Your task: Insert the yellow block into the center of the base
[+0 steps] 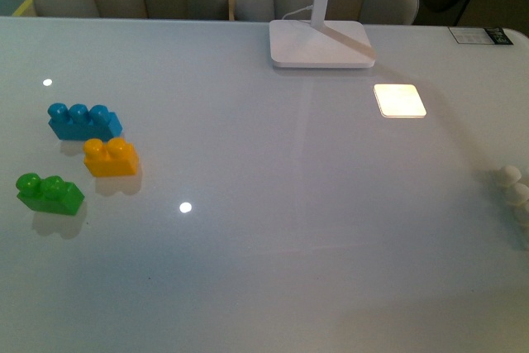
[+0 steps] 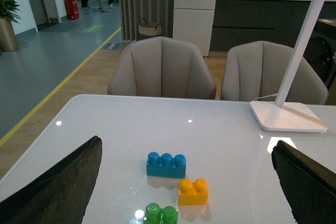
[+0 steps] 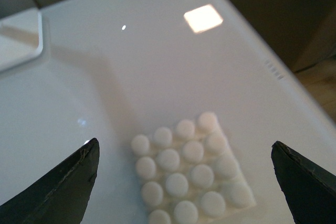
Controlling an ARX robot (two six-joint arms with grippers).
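Note:
The yellow block (image 1: 111, 157) rests on the white table at the left, between a blue brick and a green brick. In the left wrist view the yellow block (image 2: 193, 192) lies ahead of and below my left gripper (image 2: 187, 144), which is open and holds nothing. The base (image 1: 514, 192) shows only partly at the table's right edge in the front view. In the right wrist view the white studded base (image 3: 189, 174) lies flat between the dark fingers of my open right gripper (image 3: 185, 144), untouched. Neither arm appears in the front view.
A blue three-stud brick (image 1: 83, 121) sits just behind the yellow block, and a green two-stud brick (image 1: 50, 193) in front of it to the left. A white lamp foot (image 1: 321, 43) stands at the back centre. Grey chairs (image 2: 161, 69) line the far table edge.

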